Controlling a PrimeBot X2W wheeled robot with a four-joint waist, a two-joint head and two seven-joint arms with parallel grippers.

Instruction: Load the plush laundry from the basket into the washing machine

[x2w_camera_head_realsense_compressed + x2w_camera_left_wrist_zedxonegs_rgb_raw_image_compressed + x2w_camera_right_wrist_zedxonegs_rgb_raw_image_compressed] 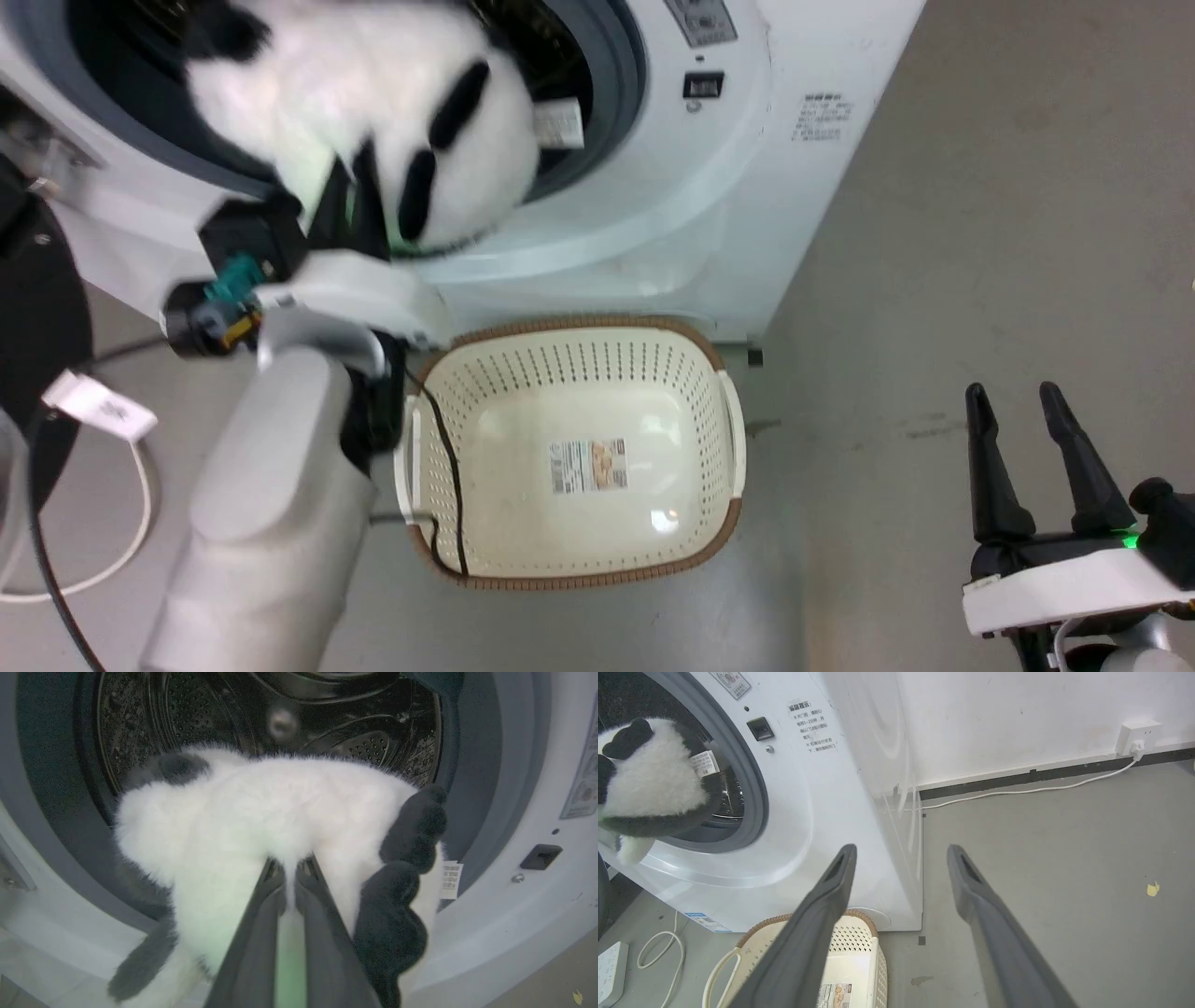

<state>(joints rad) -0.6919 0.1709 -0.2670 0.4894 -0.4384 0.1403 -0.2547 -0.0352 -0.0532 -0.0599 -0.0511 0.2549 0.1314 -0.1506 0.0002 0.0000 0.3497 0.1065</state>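
We hold the plush laundry (373,112) partway into the washing machine (747,187), not yet released.
The basket (579,327) at six o'clock holds nothing; left claw (289,864) pinches fur, right claw (1022,401) hangs spread.

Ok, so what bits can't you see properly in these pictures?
Left wrist view: the left gripper's tips, sunk in the panda's fur.
Same view: the drum's bottom, behind the panda.
Head view: the basket sticker's print, too small to read.
Right wrist view: most of the basket, past the bottom edge and behind the right gripper.
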